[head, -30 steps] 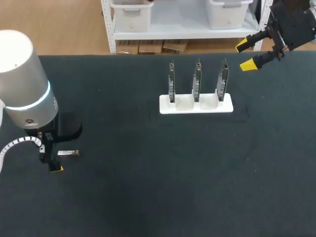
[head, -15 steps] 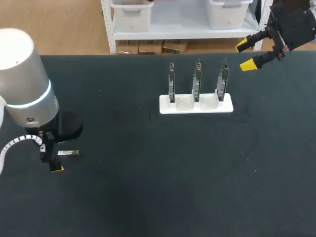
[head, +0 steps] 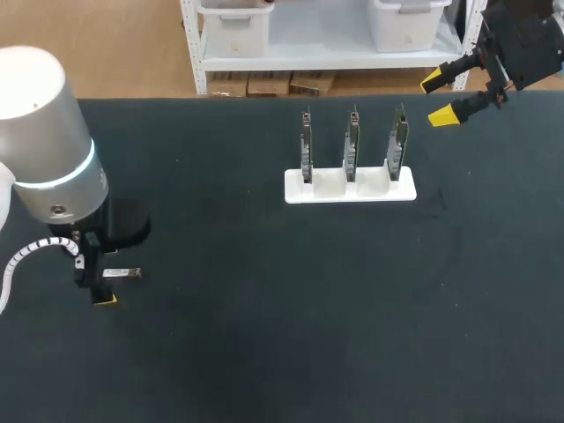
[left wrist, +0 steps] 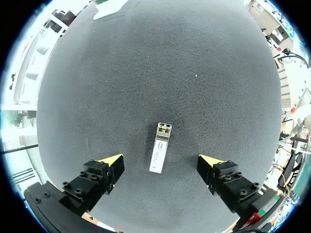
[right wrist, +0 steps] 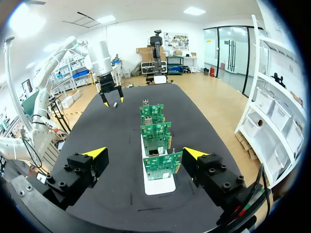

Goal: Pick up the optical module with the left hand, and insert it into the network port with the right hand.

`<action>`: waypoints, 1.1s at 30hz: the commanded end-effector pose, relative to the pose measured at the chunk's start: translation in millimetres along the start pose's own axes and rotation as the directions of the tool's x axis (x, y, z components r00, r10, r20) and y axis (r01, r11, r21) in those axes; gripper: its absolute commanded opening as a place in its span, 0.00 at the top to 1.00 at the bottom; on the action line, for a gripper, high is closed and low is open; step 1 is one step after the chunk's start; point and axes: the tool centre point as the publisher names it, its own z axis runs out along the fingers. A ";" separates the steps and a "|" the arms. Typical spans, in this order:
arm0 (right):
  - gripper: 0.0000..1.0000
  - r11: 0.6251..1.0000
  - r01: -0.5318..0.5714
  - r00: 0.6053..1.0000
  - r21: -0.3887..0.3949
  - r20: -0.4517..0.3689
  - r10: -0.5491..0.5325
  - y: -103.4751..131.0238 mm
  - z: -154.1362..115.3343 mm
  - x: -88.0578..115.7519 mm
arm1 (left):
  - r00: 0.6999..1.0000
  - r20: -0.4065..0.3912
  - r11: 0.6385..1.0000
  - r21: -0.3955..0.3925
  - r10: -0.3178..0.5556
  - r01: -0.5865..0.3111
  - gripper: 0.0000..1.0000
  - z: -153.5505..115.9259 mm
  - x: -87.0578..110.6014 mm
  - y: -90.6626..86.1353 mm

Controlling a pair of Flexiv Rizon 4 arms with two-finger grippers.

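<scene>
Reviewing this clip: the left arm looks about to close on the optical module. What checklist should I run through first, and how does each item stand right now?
1. Left gripper open: ok, its fingers stand wide apart.
2. Optical module between the fingers: ok, it lies flat on the table, roughly centred, touching neither finger.
3. Fingers low enough to grip: cannot tell.
4. Right gripper open and empty for the handover: ok.
5. Circuit boards upright in the white holder: ok, all three.
6. Network port unobstructed: cannot tell, too small to make out.
</scene>
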 end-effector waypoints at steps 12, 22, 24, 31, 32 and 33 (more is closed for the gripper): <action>0.00 1.000 0.000 1.000 0.002 0.000 0.000 0.6 0.3 0.0 | 1.000 -0.027 1.000 0.007 0.004 -0.004 0.00 3.5 0.9 -1.2; 0.00 1.000 0.000 1.000 0.002 0.000 0.000 0.6 0.3 0.0 | 0.999 -0.033 1.000 0.013 0.005 -0.005 0.00 5.0 0.7 0.6; 0.00 1.000 0.000 1.000 0.002 0.000 0.000 0.6 0.3 0.0 | 0.999 -0.032 1.000 0.019 0.001 -0.001 0.00 5.7 1.1 1.0; 0.00 1.000 0.000 1.000 0.002 0.000 0.000 0.6 0.3 0.0 | 0.999 -0.034 0.999 0.035 -0.011 0.013 1.00 8.2 2.1 3.8; 0.00 1.000 0.000 1.000 0.002 0.000 0.000 0.6 0.3 0.0 | 0.999 -0.036 0.999 0.036 -0.013 0.014 1.00 8.5 2.2 4.3; 0.00 1.000 0.000 1.000 0.002 0.000 0.000 0.6 0.3 0.0 | 0.999 -0.035 0.999 0.037 -0.013 0.015 1.00 8.7 2.1 4.6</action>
